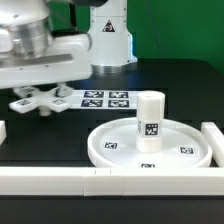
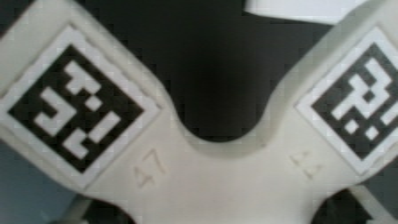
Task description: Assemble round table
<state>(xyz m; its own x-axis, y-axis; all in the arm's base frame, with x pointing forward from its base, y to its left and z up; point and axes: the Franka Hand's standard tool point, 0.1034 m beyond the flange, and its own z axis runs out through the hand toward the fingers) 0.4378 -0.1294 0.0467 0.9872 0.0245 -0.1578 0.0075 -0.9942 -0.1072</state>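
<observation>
Gripper [image 1: 42, 88]: mine, holding the cross-shaped foot [image 1: 57, 100] at the exterior view's left. Its jaws are closed on the foot, though that part of the exterior view is blurred and the wrist view shows no fingers clearly.

Markings: in the wrist view the foot [image 2: 196, 165] fills the picture, with a black-and-white square tag on each of two arms; these are patterns, not letters. The marker board [image 1: 105, 98] lies just beside the foot and shows four such tags. A dark mark on the arm's base [image 1: 110, 35] is too blurred to read.

Arm pose: my wrist reaches in from the exterior view's upper left, hand pointing down at the foot.

Task parts: the disc [image 1: 105, 140] lies flat on the black table [image 1: 60, 135], well apart from the foot, with tags on its face. The post [image 1: 150, 108] stands upright at its centre, one tag facing the camera. White rails [image 1: 50, 180] border the disc.
</observation>
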